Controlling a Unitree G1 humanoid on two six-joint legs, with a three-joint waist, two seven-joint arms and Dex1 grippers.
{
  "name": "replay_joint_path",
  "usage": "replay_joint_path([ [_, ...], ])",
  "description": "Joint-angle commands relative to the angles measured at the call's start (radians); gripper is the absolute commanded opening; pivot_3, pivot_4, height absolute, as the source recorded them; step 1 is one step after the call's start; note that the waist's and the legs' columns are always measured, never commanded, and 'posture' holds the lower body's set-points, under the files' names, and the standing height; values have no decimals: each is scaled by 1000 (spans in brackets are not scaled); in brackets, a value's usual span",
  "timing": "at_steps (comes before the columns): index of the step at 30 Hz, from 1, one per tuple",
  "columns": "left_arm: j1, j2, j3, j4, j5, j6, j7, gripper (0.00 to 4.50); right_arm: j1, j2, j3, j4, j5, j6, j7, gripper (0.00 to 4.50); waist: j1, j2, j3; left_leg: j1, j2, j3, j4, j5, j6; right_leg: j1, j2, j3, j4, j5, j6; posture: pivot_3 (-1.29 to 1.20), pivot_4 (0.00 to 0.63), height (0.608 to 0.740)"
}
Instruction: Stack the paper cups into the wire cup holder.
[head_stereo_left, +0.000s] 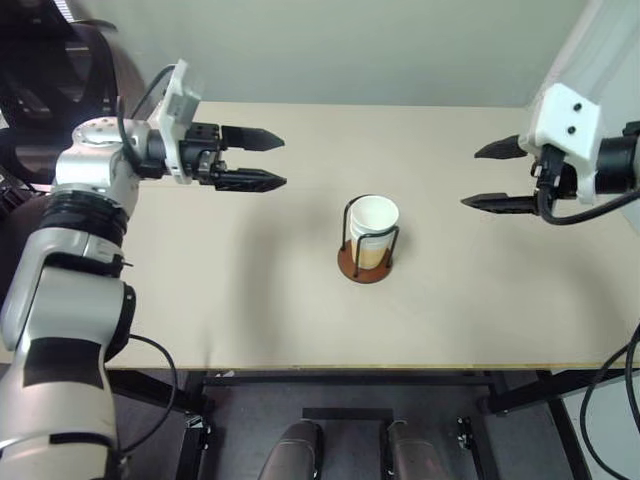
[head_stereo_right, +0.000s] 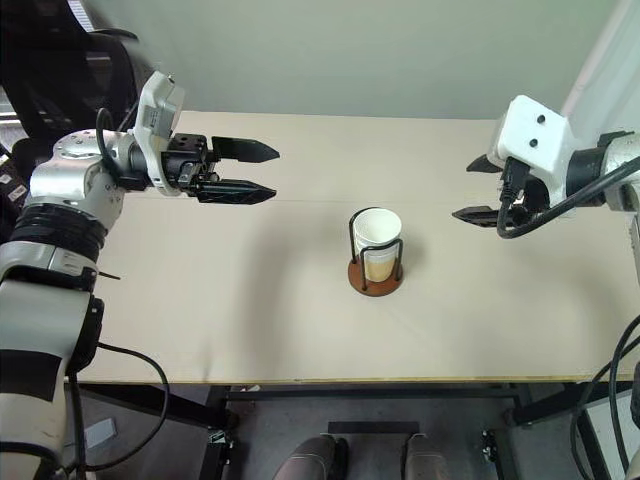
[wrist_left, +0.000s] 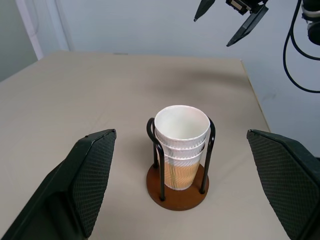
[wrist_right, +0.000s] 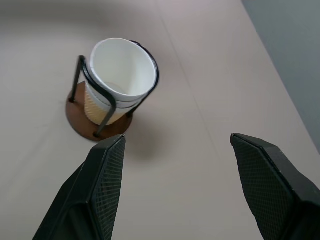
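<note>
The paper cups (wrist_left: 181, 145) sit nested in the wire cup holder (wrist_left: 177, 192); both the left gripper (head_stereo_left: 255, 160) and the right gripper (head_stereo_left: 495, 176), spread and empty, should simply keep clear.

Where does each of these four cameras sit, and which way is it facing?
Left eye, right eye: on the head, looking down over the table; both arms show, left gripper and right gripper open.
Left wrist: looks between its own fingers at the paper cups in the wire cup holder.
Right wrist: looks down between its fingers.
All share the cups.
</note>
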Motion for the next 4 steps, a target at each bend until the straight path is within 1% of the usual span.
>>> replay_joint_path([
  [1, -10, 1, 51, 12, 13, -8, -27, 4500, 24, -24, -71, -81, 39, 50, -59, 3356, 1, 0, 0, 0, -1, 1, 0, 0, 0, 0, 1, -1, 0, 0, 0, 0, 150, 740],
  [4, -28, -23, 74, 46, 40, -34, -27, 4500, 37, -35, -86, -102, 61, 73, -93, 3356, 1, 0, 0, 0, -1, 2, 0, 0, 1, 0, 1, 0, 0, 1, 1, 0, 150, 740],
])
